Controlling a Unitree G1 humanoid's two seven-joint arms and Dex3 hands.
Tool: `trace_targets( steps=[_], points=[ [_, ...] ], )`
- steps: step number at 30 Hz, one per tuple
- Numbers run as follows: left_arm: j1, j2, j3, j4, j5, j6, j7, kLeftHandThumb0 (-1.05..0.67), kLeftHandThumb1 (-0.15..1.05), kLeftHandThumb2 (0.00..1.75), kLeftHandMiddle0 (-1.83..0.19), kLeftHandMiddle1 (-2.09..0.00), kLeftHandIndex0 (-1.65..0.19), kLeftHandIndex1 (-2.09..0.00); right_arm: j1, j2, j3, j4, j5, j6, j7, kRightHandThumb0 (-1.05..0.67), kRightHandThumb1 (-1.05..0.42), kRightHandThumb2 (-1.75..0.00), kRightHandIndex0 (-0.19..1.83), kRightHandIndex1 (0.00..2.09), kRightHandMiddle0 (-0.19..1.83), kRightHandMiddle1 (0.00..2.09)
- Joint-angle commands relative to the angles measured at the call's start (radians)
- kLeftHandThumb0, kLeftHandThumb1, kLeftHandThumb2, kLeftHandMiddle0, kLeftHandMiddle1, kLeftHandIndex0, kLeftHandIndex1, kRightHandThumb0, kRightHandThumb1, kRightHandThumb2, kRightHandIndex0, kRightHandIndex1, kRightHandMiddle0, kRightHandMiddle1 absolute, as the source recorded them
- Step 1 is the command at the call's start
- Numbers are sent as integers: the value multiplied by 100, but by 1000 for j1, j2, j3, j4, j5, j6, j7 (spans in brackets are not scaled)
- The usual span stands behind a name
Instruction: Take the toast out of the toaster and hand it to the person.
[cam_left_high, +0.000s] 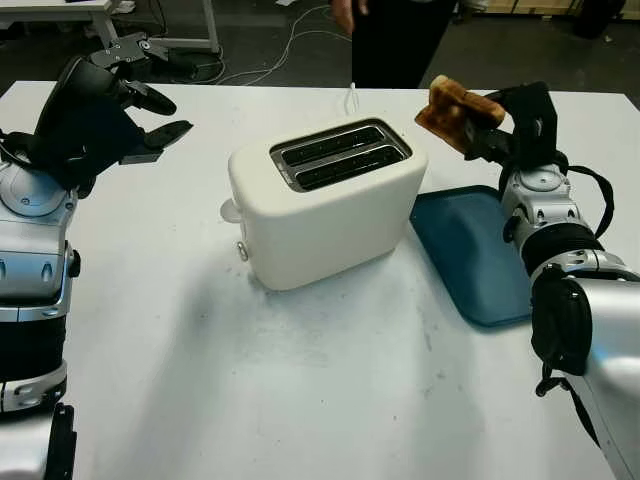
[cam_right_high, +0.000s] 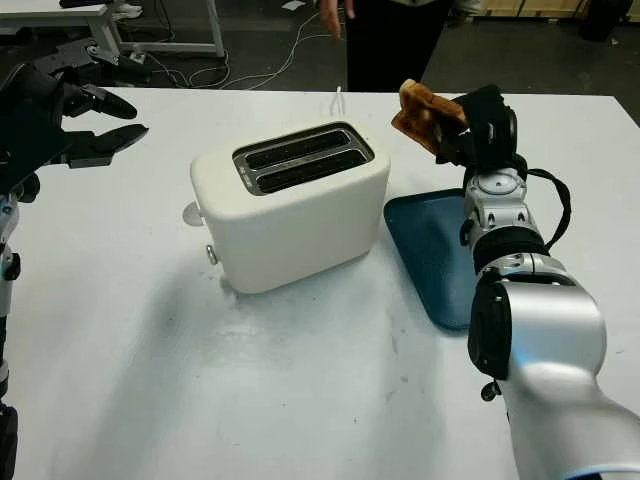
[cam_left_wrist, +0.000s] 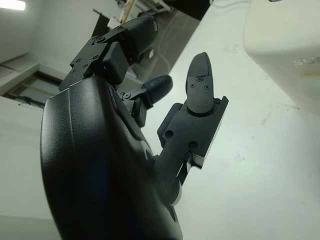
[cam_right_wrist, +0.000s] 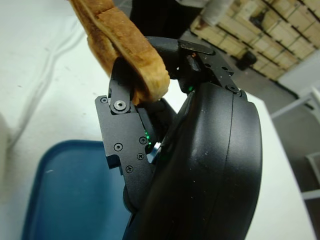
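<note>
Left hand (cam_left_high: 150, 115) hangs above the table's (cam_left_high: 200, 380) left side, released, holding nothing. Toaster (cam_left_high: 325, 200) stands centre (both slots vacant). Right hand (cam_left_high: 495, 125) grasps toast (cam_left_high: 455, 112), raised above the blue tray (cam_left_high: 470, 250), near the person (cam_left_high: 395, 35).

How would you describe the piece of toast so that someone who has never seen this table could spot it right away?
Start at the white toaster in the middle of the white table, then look past the blue tray beside it. Above the tray's far end, the right hand holds the toast up in the air. It is the one browned, crusty thing there.
</note>
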Motion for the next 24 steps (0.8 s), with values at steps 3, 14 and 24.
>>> trace_targets(
  steps=[3, 14, 24],
  points=[
    [4, -4, 2, -8, -3, 7, 5, -15, 63, 57, -31, -118, -34, -87, -15, 17, -18, -4, 28, -1, 28, -31, -92, -35, 89, 175, 59, 175],
    [5, 2, 4, -13, -4, 10, 1, -16, 62, 59, -30, -118, -33, -88, -27, 32, -45, -12, 58, -28, 62, -28, -92, -36, 86, 175, 51, 175],
    [6, 4, 4, -12, -5, 6, 0, -15, 60, 61, -31, -119, -33, -90, -32, 32, -37, -13, 48, -26, 56, -28, -92, -37, 85, 175, 53, 175]
  ],
)
